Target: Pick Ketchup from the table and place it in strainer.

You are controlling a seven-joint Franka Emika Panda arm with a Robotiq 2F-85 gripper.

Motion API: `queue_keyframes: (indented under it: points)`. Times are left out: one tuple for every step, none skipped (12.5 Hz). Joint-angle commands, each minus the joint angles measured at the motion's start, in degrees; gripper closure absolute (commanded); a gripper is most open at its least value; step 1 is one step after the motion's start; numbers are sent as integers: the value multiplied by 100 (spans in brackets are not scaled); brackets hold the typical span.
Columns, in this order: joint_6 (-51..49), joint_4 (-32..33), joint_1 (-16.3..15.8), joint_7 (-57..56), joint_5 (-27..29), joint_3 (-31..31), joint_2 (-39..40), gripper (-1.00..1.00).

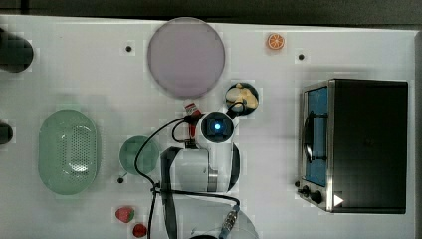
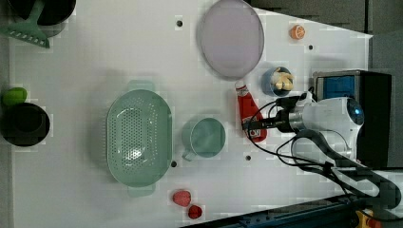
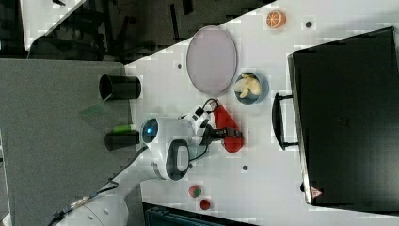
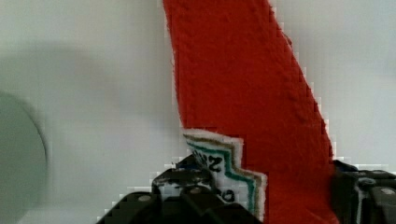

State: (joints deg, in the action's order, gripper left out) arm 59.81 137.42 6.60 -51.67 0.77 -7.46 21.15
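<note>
ketchup (image 4: pixel 243 93) label, lettering too partial to read

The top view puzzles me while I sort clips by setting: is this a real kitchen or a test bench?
Most likely a lab tabletop dressed as a play kitchen: a bare white table with bolt holes, a toaster oven, toy strawberries and an orange slice, and a robot arm mounted at the table's edge.

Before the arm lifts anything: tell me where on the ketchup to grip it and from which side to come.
Grip the ketchup across its wide red body, coming straight down from above. It lies flat on the table, cap toward the plate, so its long sides are free. The cap end is too narrow. The gripper already sits over the body, jaws either side in the wrist view.
</note>
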Motion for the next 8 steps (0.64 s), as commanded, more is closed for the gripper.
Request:
queue_keyframes:
  points:
    - [-444,-260,-18,-183,-13,-52,-690,-24]
    - [-843,-333,-19,-166,-11,-65,-956,-24]
    - [-1286,-448,-19,-137,-7,-82,-1239,-24]
    - [-1749,-601,-19,-83,-7,-107,-1526,-24]
    - [-2268,-788,-25,-46,-6,-133,-1794,-24]
    - [-2814,-1006,-31,23,-4,-171,-2022,-24]
    - [-3330,-1226,-41,173,3,-231,-2186,-24]
    - [-3764,-1436,-65,401,22,-317,-2300,-24]
